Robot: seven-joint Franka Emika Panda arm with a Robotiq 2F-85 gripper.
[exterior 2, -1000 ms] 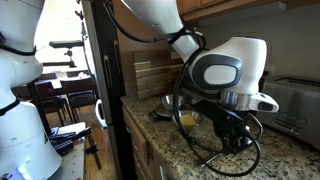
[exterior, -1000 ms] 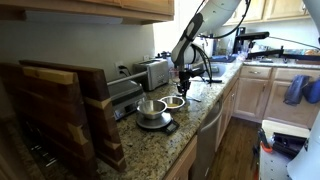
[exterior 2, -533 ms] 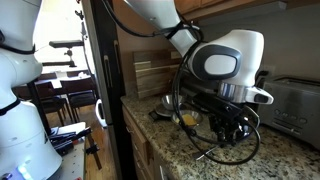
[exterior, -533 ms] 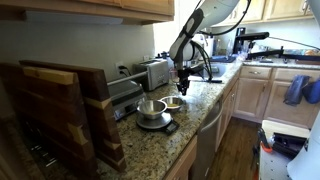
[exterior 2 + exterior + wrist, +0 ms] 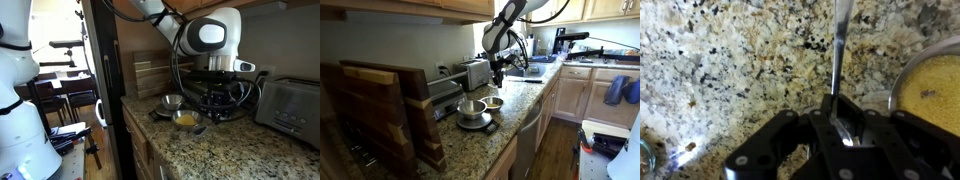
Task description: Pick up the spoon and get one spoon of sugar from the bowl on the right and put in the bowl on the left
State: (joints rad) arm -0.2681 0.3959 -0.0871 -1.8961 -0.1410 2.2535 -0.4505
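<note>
My gripper (image 5: 837, 118) is shut on a metal spoon (image 5: 841, 45); the spoon runs from the jaws out over the speckled granite counter (image 5: 730, 60). A bowl of yellowish sugar (image 5: 936, 88) lies just right of the spoon in the wrist view. In both exterior views the gripper (image 5: 497, 76) (image 5: 214, 104) hangs just above the counter beside the sugar bowl (image 5: 494, 102) (image 5: 186, 119). A taller empty metal bowl (image 5: 470, 107) (image 5: 172, 101) stands next to it on a small scale (image 5: 477, 123).
A toaster (image 5: 475, 72) (image 5: 286, 100) stands at the back of the counter. Wooden cutting boards (image 5: 380, 110) (image 5: 150, 68) lean near the wall. The counter edge (image 5: 525, 118) drops to cabinets and floor. Black cables loop round the gripper (image 5: 240, 90).
The arm has risen and shifted along the counter towards the bowls, with the spoon held in the jaws. The bowls have not moved.
</note>
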